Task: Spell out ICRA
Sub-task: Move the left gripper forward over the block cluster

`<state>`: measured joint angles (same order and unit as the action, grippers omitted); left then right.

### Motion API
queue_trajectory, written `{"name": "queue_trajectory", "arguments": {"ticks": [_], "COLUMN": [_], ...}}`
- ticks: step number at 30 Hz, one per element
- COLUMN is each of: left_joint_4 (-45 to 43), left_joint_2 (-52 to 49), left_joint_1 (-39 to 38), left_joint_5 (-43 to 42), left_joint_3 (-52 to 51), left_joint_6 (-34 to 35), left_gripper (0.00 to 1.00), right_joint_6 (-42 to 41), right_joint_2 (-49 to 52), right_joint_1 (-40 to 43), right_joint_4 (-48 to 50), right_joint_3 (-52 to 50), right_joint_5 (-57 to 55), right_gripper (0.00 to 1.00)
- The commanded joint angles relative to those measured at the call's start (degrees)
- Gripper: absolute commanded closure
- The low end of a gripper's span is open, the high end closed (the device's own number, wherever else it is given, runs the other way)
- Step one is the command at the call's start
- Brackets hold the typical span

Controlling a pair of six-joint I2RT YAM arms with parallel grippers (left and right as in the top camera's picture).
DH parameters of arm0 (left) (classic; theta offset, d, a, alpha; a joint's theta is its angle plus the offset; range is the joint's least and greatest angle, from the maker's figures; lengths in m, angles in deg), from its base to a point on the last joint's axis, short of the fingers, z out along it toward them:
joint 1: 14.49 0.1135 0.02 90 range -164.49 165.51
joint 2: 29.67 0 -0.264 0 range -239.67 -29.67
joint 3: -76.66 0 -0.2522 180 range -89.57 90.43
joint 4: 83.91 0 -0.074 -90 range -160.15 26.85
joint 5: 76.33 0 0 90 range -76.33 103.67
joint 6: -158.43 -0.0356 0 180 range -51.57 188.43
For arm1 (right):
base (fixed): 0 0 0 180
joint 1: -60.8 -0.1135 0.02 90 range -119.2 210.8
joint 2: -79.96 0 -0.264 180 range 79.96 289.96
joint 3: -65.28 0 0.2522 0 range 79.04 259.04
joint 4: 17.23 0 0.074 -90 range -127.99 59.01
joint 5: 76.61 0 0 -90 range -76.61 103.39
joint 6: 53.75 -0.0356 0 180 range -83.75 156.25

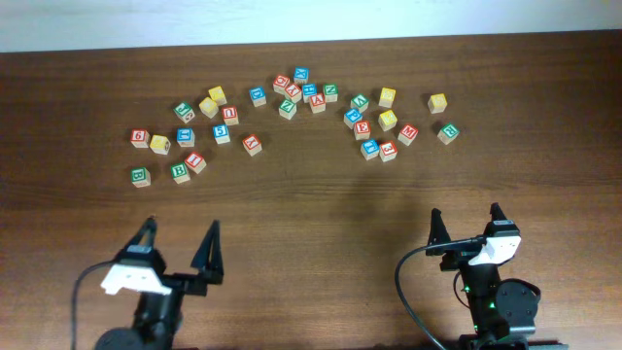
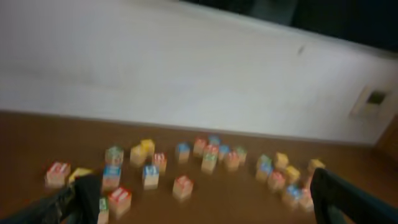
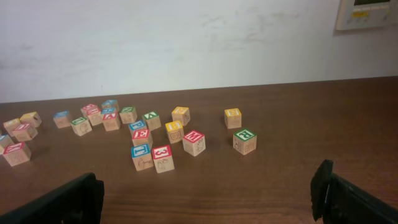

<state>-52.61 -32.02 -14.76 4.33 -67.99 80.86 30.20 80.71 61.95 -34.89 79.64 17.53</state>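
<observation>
Several small wooden letter cubes lie scattered across the far half of the brown table. A red cube at the left seems to show an I. A red cube in the middle cluster seems to show an A. A green cube at the far right, also in the right wrist view, seems to show an R. Which of the yellow cubes bears the C I cannot tell. My left gripper and right gripper are both open and empty, near the front edge, well short of the cubes.
Other cubes include a green one at the far left, a red one in the right cluster and yellow ones at the right. A white wall stands behind the table. The left wrist view is blurred.
</observation>
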Motion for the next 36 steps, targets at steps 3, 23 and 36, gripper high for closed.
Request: {"name": "queue_trajectory", "arguments": {"ticks": [3, 23, 36], "left_joint_4": [10.49, 49.68, 60.35], "left_joint_2": [-10.12, -59.65, -70.77], "left_joint_1": [-0.22, -0.22, -0.22], "left_joint_5": [-1.44, -11.39, -11.45], "left_joint_3": [19.67, 79.78, 79.78], "left_joint_6": [-5.92, -10.75, -10.75], "left_gripper": [0.01, 0.01, 0.39], "right_joint_6": [-0.17, -0.15, -0.17], "right_joint_2": [-0.33, -0.33, -0.33], "right_joint_1": [0.37, 0.37, 0.37], "right_joint_4": [-0.35, -0.35, -0.35], "right_joint_3": [-0.28, -0.28, -0.28], "right_joint_5": [-0.11, -0.11, -0.11], "right_gripper": [0.02, 0.02, 0.01]}}
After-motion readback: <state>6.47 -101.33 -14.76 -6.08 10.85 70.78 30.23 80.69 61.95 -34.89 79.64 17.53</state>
